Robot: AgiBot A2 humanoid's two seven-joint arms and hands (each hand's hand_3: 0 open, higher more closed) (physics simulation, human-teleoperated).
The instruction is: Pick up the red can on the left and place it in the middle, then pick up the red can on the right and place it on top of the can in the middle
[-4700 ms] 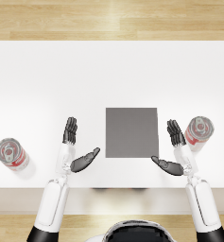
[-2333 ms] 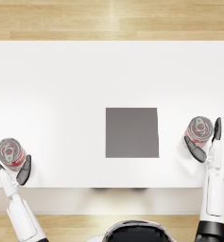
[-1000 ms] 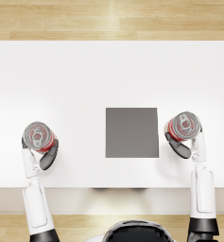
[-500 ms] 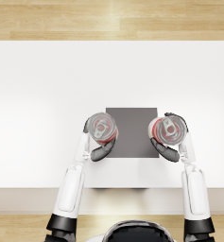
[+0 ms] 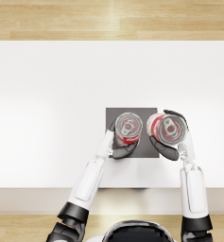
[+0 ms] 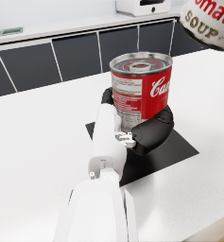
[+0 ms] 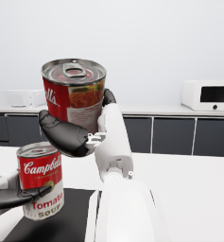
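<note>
- Red-labelled soup can (image 5: 128, 127), the one held by the left hand (image 5: 120, 146), stands upright on the dark square mat (image 5: 114, 115); in the left wrist view its base appears to rest on the mat, though the fingers hide part of the rim.
- Left hand wraps this can from the near side, dark fingers (image 6: 151, 134) curled round the lower half of the label, thumb in front; the hold is closed on the can.
- Second red can (image 5: 166, 128) is in the right hand (image 5: 166, 147), just beside the first can on the side away from the left arm, and higher: the right wrist view shows it lifted clear above the level of the other can's lid.
- Right hand grips that raised can from below and behind, fingers (image 7: 64, 134) closed round its body; the can leans slightly, its silver pull-tab lid facing up.
- From the head camera the two cans look nearly touching at their rims; the wrist views show the raised one is off to the side and not over the lower one.
- Mat lies on a white table (image 5: 47, 104), under both hands, its far edge just beyond the fingertips.
- Beyond the table, past the right hand, a white counter with dark cabinet fronts (image 7: 179, 134) carries a white microwave (image 7: 207, 95).
- Wooden floor (image 5: 108, 19) shows beyond the table's far edge in the head view.
</note>
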